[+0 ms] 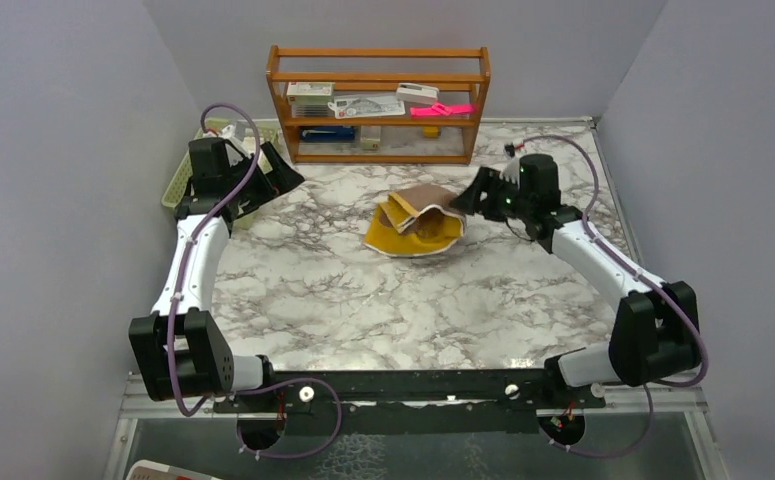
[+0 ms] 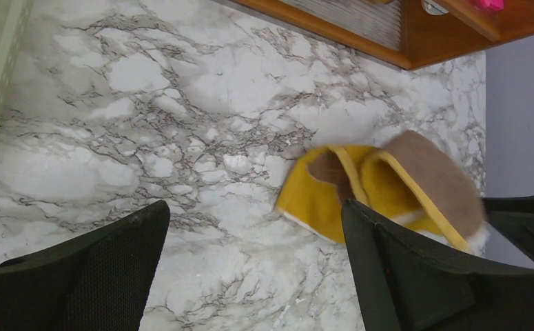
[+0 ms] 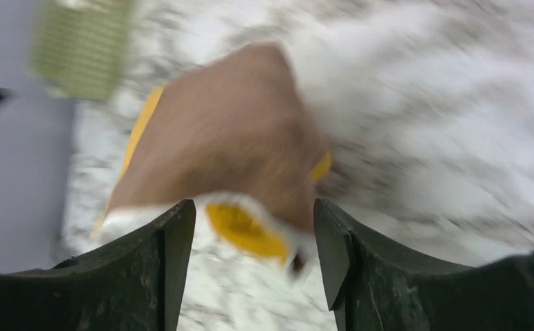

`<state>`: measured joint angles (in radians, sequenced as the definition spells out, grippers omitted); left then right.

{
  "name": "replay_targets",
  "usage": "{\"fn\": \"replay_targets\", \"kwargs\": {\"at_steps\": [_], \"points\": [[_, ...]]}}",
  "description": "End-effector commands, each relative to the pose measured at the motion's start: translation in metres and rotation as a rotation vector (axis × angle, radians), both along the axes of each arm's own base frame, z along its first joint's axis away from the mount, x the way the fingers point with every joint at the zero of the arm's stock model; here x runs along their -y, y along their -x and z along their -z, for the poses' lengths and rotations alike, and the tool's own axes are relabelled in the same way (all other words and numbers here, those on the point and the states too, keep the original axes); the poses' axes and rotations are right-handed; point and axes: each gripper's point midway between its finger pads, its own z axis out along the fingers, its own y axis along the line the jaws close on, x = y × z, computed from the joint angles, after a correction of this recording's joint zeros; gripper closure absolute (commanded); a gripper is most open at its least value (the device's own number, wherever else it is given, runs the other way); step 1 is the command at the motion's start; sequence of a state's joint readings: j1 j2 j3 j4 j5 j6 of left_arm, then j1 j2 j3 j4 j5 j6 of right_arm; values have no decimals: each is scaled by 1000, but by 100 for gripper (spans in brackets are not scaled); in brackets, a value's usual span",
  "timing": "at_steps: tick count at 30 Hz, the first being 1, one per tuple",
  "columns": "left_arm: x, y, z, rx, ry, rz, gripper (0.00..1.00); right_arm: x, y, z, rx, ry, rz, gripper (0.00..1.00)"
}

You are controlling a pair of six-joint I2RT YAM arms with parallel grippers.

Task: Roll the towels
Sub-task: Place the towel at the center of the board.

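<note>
The left gripper hangs by the green basket at the far left of the table. Its jaws are spread as wide as they go and nothing is between them. In its wrist view, the gap between its fingers shows mostly bare marble, with the towel's edge farther off by the right finger. From this hand the brown and yellow towel lies well apart, off to its right and a little ahead. The towel sits mid-table in front of the wooden shelf as a loose, half-folded heap with brown flaps on top and yellow showing beneath. Its longer side seems to run across the table, from one arm toward the other. The right gripper is just beside the towel's right end, and it is plainly the nearer hand. In its blurred wrist view its jaws stand partly apart. A yellow, white-edged fold of the towel sits in the gap, but neither finger presses on it, so it reads as not gripped. Any roll would likely start from this right end and work leftward. I cannot make out a plain cream cloth for certain.
</note>
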<state>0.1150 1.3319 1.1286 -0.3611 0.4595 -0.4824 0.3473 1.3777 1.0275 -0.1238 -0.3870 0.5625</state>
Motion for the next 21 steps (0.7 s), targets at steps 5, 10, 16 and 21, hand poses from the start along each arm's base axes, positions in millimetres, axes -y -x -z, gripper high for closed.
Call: {"fn": "replay_targets", "kwargs": {"at_steps": [5,10,16,21], "points": [[48,11,46,-73,-130,115,3,49,18,96,-196,219,74,34],[71,26,82,-162,-116,154,4,27,11,89,-89,482,38,33],[72,28,94,-180,-120,165,4,13,-11,99,-13,752,20,34],[80,29,107,-214,-97,202,5,9,-40,124,-61,909,0,39]]}}
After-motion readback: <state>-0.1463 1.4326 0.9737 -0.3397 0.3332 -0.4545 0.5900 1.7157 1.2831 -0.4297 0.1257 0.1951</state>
